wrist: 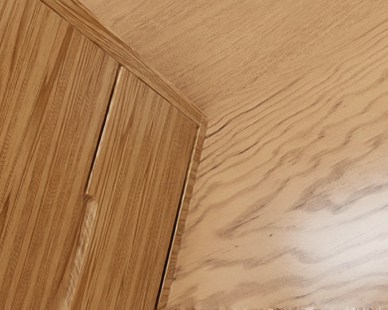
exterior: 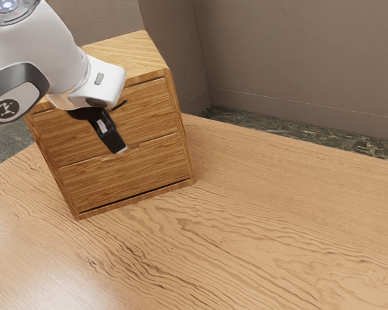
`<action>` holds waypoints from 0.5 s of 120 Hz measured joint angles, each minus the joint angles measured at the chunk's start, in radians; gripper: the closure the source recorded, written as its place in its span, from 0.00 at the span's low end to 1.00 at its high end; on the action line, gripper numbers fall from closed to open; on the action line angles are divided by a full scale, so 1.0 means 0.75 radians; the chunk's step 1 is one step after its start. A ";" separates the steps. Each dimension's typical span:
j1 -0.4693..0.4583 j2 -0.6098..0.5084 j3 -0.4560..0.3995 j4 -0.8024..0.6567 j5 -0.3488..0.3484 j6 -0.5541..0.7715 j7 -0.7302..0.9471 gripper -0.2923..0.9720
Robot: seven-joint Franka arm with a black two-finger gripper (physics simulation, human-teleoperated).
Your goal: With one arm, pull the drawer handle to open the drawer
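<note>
Approach step: the jaws sit at the cabinet's drawer handle; whether they are open or closed cannot be told. Next likely needs a sure grip, then a straight outward pull.

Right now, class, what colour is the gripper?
Black; the gripper shows best in the exterior view.

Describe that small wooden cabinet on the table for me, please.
The cabinet is a small boxy chest of light, striped-grain wood, standing upright on the wooden table, turned at an angle. Its front has two stacked drawers: the upper drawer and lower drawer, both looking flush and shut. A slim wooden handle sits at the seam between them. The arm's black tool is at that seam; contact cannot be told.
</note>
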 joint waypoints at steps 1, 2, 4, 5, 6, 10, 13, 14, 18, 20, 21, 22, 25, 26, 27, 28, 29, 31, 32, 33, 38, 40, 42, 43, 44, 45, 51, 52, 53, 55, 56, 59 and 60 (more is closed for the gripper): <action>-0.010 0.000 0.011 0.001 0.009 0.002 0.003 0.23; -0.019 0.000 0.021 0.002 0.018 0.004 0.006 0.23; -0.040 0.001 0.042 0.005 0.035 0.009 0.012 0.23; -0.049 0.001 0.051 0.005 0.044 0.011 0.015 0.23; -0.057 0.002 0.059 0.006 0.053 0.013 0.018 0.23; -0.083 0.009 0.085 0.008 0.083 0.021 0.028 0.23; -0.095 0.018 0.096 0.009 0.101 0.023 0.035 0.23; -0.098 0.021 0.098 0.010 0.106 0.023 0.038 0.23; -0.111 0.028 0.104 0.013 0.124 0.008 0.049 0.23; -0.116 0.031 0.106 0.014 0.131 -0.004 0.055 0.23; -0.118 0.033 0.106 0.015 0.134 -0.009 0.058 0.23; -0.120 0.035 0.107 0.016 0.137 -0.015 0.061 0.23; -0.124 0.041 0.109 0.017 0.145 -0.031 0.071 0.23; -0.125 0.043 0.109 0.017 0.148 -0.036 0.074 0.23; -0.126 0.044 0.110 0.017 0.150 -0.041 0.077 0.23; -0.126 0.045 0.110 0.018 0.152 -0.046 0.079 0.23; -0.127 0.047 0.110 0.018 0.154 -0.051 0.082 0.23; -0.128 0.049 0.111 0.021 0.158 -0.060 0.088 0.23; -0.128 0.050 0.111 0.023 0.159 -0.064 0.091 0.23; -0.129 0.051 0.111 0.025 0.161 -0.068 0.093 0.23; -0.130 0.052 0.112 0.031 0.170 -0.084 0.107 0.23; -0.130 0.052 0.112 0.033 0.175 -0.087 0.112 0.23; -0.130 0.053 0.112 0.034 0.180 -0.089 0.116 0.23; -0.130 0.053 0.113 0.035 0.183 -0.089 0.119 0.23; -0.130 0.053 0.113 0.036 0.185 -0.089 0.121 0.23; -0.130 0.053 0.113 0.036 0.188 -0.089 0.124 0.23; -0.133 0.056 0.124 0.044 0.202 -0.089 0.137 0.23; -0.135 0.057 0.126 0.046 0.204 -0.089 0.139 0.23; -0.138 0.057 0.129 0.047 0.205 -0.089 0.141 0.23; -0.143 0.059 0.137 0.050 0.209 -0.087 0.144 0.23; -0.146 0.059 0.141 0.051 0.210 -0.086 0.146 0.23; -0.161 0.061 0.158 0.057 0.217 -0.082 0.152 0.23; -0.166 0.062 0.163 0.059 0.219 -0.081 0.154 0.23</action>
